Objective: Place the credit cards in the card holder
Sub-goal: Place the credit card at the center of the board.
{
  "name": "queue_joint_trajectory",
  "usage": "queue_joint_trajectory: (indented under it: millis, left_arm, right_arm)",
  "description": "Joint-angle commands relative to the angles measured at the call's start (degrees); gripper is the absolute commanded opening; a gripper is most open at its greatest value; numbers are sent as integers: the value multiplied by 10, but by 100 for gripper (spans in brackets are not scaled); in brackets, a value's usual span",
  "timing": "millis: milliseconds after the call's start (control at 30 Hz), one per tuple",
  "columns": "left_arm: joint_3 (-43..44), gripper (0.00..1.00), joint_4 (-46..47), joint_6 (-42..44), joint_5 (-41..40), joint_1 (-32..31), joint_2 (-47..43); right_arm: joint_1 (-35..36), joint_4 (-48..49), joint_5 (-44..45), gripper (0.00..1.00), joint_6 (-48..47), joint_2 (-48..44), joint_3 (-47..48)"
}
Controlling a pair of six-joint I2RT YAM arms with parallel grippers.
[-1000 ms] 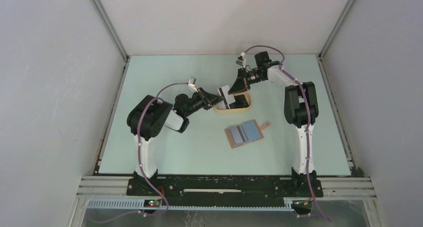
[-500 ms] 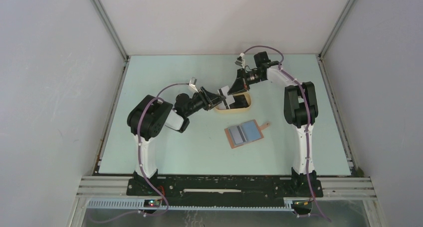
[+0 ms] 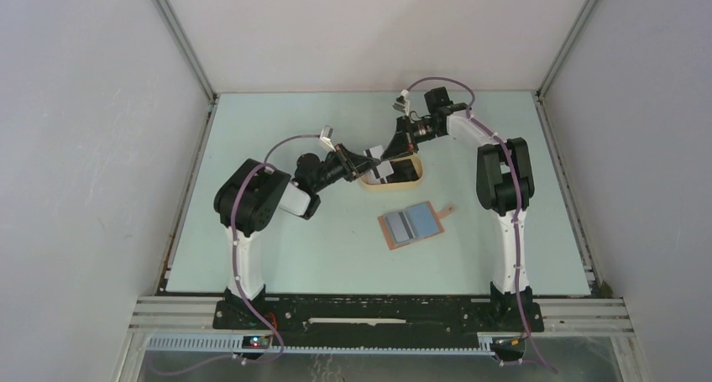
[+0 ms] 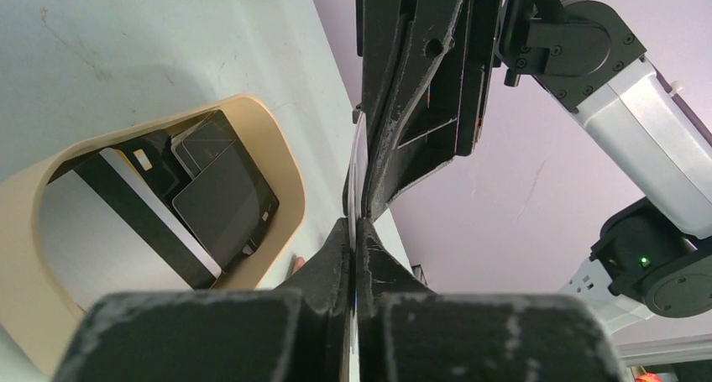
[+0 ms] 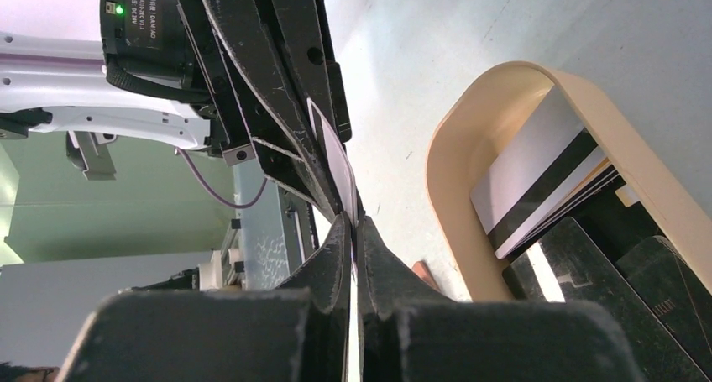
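Top external showed the pale green tabletop (image 3: 277,130) with both arms reaching in over the oval beige plastic tray (image 3: 414,180). The small reddish-brown leather card holder (image 3: 411,225) lay open with its light blue pockets up, nearer the bases and apart from the tray. Inside the tray lay the other thin rectangular plastic credit cards (image 4: 222,193), dark grey and black ones overlapping a white one with a dark stripe. Above the tray's rim, one thin whitish card (image 4: 358,151) stood edge-on between the two arms. The left gripper (image 4: 354,229) had its jaws pressed together on one side of it, and the right gripper (image 5: 353,224) was clamped on the opposite side (a two-handed hold, most likely a hand-over or regrip).

To do this step well, I judged that only one side should let go, and only once the other's pinch sat squarely on the card, deep enough that it could not pivot. The keeper should hold near one edge, leaving a long free edge to slide into a blue pocket. Pulling apart while both were clamped risked bending the card or dropping it into the tray.
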Motion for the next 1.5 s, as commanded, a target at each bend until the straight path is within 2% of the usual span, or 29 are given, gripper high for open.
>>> queue_joint_trajectory:
  millis: [0,133,300,567,733,1467]
  left_arm:
    - [17,0,20,13,12,-4,-4]
    - [14,0,40,5,17,-2,-2]
    - [12,0,62,-5,27,0,-1]
    - [8,0,67,0,37,1,-11]
    - [9,0,69,0,39,1,-11]
    - [11,0,71,-2,41,1,-9]
  right_arm:
    - [-3,2,-16,11,1,-30,9]
    - [-15,-10,-17,32,-19,-34,7]
    - [-28,-44,-23,41,-65,-41,7]
    - [-40,-96,-57,38,-133,-36,17]
    - [-41,-100,-53,34,-137,-34,17]
    - [-30,-121,-46,34,-152,-21,26]
